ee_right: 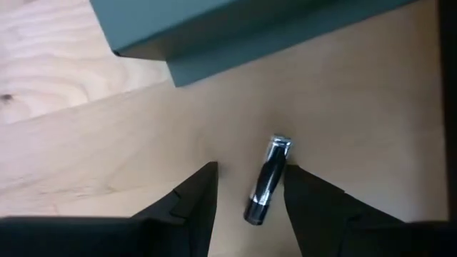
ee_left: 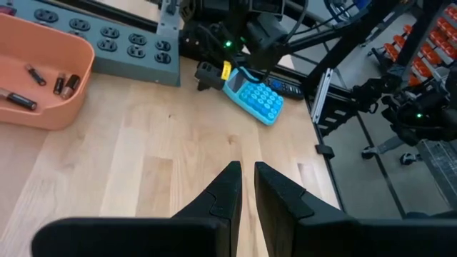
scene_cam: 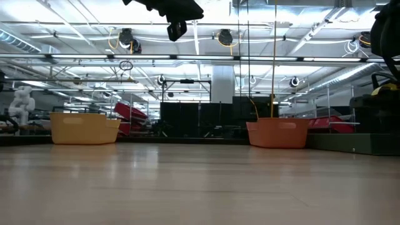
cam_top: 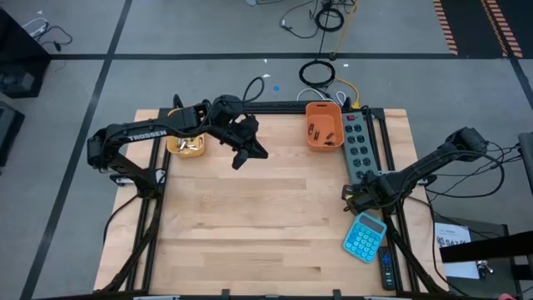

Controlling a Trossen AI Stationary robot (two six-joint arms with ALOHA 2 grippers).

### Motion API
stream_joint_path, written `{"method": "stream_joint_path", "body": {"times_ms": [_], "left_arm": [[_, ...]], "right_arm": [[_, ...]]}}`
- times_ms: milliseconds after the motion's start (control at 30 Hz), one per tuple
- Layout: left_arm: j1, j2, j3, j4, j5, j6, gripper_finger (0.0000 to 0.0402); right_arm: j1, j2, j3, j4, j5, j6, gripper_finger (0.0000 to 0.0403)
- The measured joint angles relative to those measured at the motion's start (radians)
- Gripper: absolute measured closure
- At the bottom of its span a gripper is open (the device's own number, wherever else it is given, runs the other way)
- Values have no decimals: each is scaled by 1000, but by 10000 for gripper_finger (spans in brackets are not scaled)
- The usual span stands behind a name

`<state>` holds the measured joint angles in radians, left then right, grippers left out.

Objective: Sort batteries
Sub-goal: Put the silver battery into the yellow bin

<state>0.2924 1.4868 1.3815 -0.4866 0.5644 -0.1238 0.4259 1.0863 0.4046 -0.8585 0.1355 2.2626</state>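
Note:
One silvery-dark battery [ee_right: 268, 178] lies on the wood between the open fingers of my right gripper [ee_right: 250, 171], which points straight down at the table's right side [cam_top: 358, 196], between the power strip and the blue calculator. Several more batteries [ee_left: 21, 100] lie in the orange bin [ee_left: 68, 107], seen at the far side [cam_top: 323, 125]. My left gripper [ee_left: 246, 185] hangs high above the table [cam_top: 250, 152], between the yellow bin [cam_top: 187, 146] and the orange one. Its fingers are shut to a narrow slit with nothing showing between them. My right gripper comes down from above with a finger on each side of the battery, which lies flat on the table. One finger [ee_right: 303, 196] stands right against the battery's side; whether it touches, I cannot tell. A clear gap separates the other finger [ee_right: 200, 196] from it.
A grey power strip [cam_top: 358, 146] runs along the right side, its end [ee_right: 214, 36] close beyond the battery. The blue calculator [cam_top: 365, 236] and a dark remote [cam_top: 387, 271] lie near the front right. Bare wood [cam_top: 266, 217] fills the table's middle.

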Motion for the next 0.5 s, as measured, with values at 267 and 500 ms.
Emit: {"method": "stream_joint_path", "body": {"times_ms": [267, 500], "left_arm": [[0, 0, 0, -2, 0, -1, 352], [2, 0, 0, -1, 0, 0, 352]], "right_arm": [[-1, 53, 5, 0, -55, -72, 286], [-1, 84, 9, 18, -81, -132, 379]]}}
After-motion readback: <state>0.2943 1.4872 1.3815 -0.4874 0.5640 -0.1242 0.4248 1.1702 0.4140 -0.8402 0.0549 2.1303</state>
